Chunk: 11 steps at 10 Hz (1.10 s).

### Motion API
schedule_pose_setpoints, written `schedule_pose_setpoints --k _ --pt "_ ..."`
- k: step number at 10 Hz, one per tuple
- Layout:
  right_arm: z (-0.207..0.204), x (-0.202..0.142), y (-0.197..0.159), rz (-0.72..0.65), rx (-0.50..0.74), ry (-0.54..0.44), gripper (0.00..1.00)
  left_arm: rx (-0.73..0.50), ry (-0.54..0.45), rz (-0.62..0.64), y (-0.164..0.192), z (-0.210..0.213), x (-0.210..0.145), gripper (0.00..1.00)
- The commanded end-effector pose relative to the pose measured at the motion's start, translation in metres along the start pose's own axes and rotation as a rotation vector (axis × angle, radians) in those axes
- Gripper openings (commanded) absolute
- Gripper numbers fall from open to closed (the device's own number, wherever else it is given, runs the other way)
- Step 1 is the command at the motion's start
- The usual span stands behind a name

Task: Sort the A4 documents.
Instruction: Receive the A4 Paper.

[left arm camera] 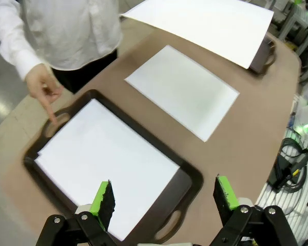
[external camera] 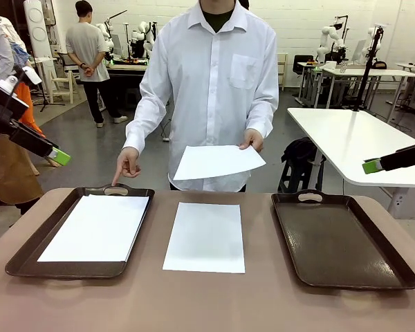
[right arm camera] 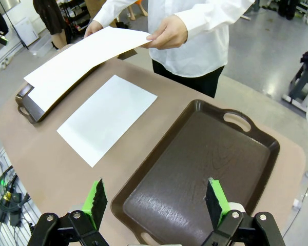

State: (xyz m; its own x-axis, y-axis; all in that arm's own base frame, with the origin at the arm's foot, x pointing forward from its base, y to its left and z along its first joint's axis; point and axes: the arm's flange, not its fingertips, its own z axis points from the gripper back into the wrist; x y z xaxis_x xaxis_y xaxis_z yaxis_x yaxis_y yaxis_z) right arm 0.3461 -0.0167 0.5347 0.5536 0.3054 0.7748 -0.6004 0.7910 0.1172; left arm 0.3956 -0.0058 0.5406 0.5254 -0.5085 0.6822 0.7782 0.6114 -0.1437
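Note:
One A4 document [external camera: 205,236] lies flat on the brown table between two dark brown trays. A second sheet [external camera: 97,227] rests inside the left tray [external camera: 28,252]. A third sheet [external camera: 216,161] is held in the air by the person's hand [external camera: 252,140] over the table's far edge. The person's other hand [external camera: 127,164] points a finger at the left tray's far handle. The right tray [external camera: 346,242] holds nothing. My left gripper [left arm camera: 164,197] hovers open above the left tray's near end. My right gripper [right arm camera: 156,200] hangs open over the right tray's near end.
The table's [external camera: 214,304] front strip is bare. A person in a white shirt [external camera: 214,76] stands at the far edge. A white table [external camera: 353,138] stands behind on the right. Cables [right arm camera: 5,195] hang beside the table in the right wrist view.

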Motion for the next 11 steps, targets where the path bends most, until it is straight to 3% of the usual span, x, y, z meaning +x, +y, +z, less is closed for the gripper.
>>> schedule_pose_setpoints --k 1,4,7,11 --pt "-0.002 -0.001 -0.002 -0.006 0.016 -0.005 1.0 -0.175 -0.013 0.085 0.026 -0.029 0.02 1.0" --pt "-0.002 -0.001 -0.002 -0.006 0.016 -0.005 1.0 -0.285 -0.026 0.186 0.049 -0.062 0.048 1.0" --pt "-0.002 -0.001 -0.002 -0.006 0.016 -0.005 1.0 -0.431 -0.054 0.418 0.092 -0.116 0.066 1.0" --pt "-0.002 -0.001 -0.002 -0.006 0.016 -0.005 1.0 -0.623 -0.043 0.54 0.122 -0.189 0.092 1.0"
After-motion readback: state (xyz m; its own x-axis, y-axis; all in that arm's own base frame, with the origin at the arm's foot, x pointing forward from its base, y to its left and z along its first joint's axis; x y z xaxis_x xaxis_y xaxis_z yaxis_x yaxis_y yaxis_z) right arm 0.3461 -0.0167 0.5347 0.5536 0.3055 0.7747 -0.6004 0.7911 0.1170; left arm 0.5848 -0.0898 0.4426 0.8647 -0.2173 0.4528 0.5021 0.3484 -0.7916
